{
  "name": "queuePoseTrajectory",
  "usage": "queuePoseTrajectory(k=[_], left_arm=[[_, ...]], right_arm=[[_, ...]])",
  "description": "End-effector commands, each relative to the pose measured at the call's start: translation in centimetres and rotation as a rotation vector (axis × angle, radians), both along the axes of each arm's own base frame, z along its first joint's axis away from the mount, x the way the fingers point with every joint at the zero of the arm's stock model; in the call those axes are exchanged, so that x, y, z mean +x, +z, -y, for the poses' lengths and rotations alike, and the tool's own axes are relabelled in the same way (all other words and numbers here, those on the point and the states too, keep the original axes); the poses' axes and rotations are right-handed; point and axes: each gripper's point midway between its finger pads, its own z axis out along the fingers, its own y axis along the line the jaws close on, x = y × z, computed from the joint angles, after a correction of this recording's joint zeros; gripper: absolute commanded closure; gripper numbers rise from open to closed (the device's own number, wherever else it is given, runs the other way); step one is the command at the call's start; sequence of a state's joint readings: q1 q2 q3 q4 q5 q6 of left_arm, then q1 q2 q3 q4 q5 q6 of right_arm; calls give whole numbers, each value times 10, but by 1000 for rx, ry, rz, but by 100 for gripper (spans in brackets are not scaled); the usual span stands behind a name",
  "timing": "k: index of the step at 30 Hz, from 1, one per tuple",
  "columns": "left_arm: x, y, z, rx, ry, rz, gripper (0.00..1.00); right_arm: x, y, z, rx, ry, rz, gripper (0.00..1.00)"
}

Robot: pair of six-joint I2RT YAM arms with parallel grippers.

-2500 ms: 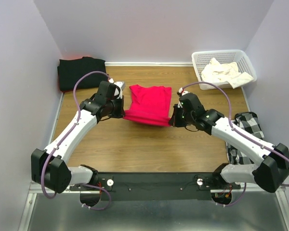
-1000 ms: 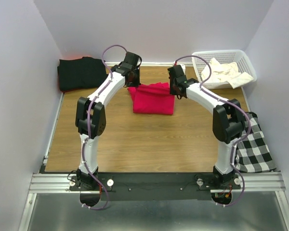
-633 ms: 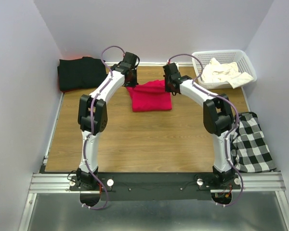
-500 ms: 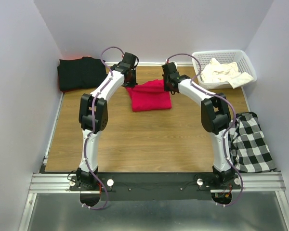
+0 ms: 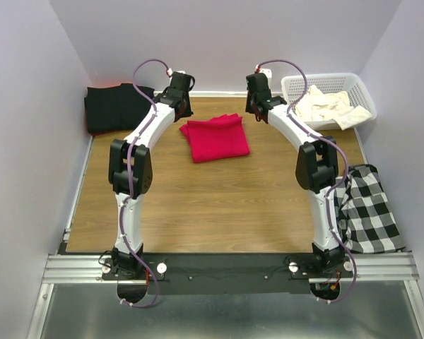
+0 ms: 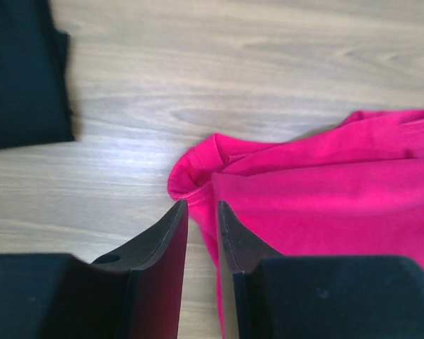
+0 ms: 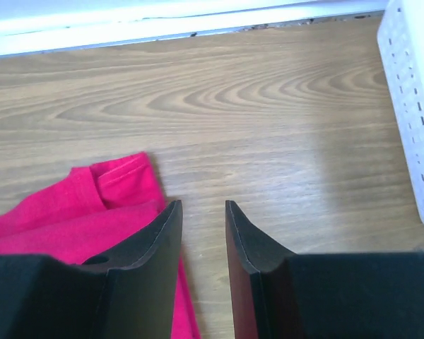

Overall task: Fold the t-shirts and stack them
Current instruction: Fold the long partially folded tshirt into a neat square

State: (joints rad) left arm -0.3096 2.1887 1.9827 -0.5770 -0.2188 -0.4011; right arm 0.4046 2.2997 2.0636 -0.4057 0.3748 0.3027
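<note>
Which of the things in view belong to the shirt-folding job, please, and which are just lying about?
Job: red shirt, folded on the table; black shirt, far left corner; cream shirt, in the basket.

Lying about: basket; checkered cloth, right edge.

No text, label, brand, number or sign can be read in any view; shirts, basket, bench and arms all show plain, unmarked surfaces.
</note>
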Motion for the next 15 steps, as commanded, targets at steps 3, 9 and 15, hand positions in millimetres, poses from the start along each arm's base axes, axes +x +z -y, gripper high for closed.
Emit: queuePoseTrajectory(k=[3,9,15], left_arm=[[0,74,8,-70,-68,174,67],[-26,40,46,-135,-270,70,67],[-33,7,68,-189,-358,-8,67]], right_arm=[[-17,10,5,18,-2,-14,61],[-52,-18,-9,79,108,-128,61],[-66,-36,-29,137,216,-198,61]])
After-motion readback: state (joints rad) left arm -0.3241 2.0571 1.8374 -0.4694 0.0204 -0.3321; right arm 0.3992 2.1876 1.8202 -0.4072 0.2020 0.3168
